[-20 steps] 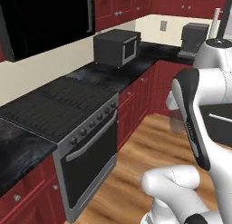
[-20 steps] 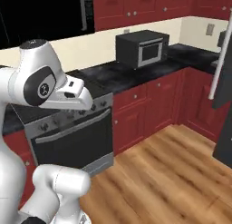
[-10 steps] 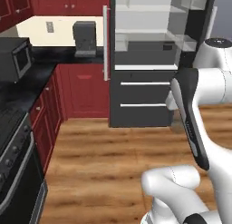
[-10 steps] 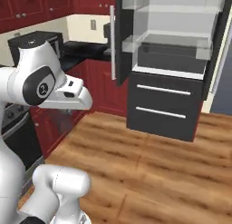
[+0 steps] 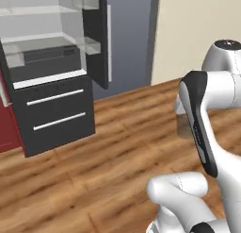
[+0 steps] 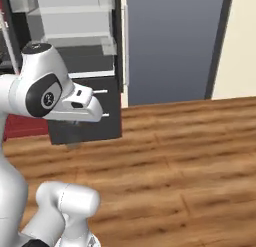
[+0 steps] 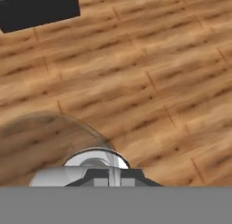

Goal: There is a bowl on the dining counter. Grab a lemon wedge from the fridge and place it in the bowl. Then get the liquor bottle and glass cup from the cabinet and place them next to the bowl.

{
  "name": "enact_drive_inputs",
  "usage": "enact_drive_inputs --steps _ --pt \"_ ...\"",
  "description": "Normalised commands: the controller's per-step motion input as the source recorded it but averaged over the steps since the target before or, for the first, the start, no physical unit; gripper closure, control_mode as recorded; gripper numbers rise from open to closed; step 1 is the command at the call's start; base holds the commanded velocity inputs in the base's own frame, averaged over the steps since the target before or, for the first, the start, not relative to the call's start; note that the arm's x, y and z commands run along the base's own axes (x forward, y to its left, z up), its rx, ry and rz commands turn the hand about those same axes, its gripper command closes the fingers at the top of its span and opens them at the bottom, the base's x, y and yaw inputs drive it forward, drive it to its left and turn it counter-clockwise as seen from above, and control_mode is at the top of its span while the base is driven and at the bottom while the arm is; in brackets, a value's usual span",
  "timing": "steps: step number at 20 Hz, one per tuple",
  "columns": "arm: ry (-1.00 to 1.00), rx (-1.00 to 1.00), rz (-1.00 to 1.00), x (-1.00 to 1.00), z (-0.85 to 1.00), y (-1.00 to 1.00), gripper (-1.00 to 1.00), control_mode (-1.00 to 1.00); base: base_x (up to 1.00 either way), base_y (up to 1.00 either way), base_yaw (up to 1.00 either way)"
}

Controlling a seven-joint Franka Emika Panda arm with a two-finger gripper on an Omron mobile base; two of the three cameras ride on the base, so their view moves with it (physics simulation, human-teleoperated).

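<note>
Fingers (image 7: 108,175) closed around glass cup (image 7: 96,160)

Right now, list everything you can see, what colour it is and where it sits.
fridge: one, dark grey, door open, pale inside with clear bins, two drawers with pale bar handles, far left in the left base view.
floor: one, brown wood planks, across the foreground.
wall: one, cream, right of the fridge.
glass cup: one, clear, at the bottom of the hand view, at the fingertips.
arm: one, white with dark joints.
gripper: one, dark, shut on the glass cup.
</note>
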Motion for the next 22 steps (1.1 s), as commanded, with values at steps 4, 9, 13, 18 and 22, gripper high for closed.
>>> enact_drive_inputs --steps 4,9,13,18,22 --pt "0.00 0.00 0.00 0.00 0.00 0.00 1.00 1.00 0.35 -0.20 -0.67" --pt "0.00 0.00 0.00 0.00 0.00 0.00 1.00 1.00 0.71 -0.03 -0.57" --pt "0.00 0.00 0.00 0.00 0.00 0.00 1.00 1.00 1.00 0.08 -0.46" --pt "0.00 0.00 0.00 0.00 0.00 0.00 1.00 1.00 1.00 0.26 -0.40" --pt "0.00 0.00 0.00 0.00 0.00 0.00 1.00 1.00 1.00 0.29 -0.37"
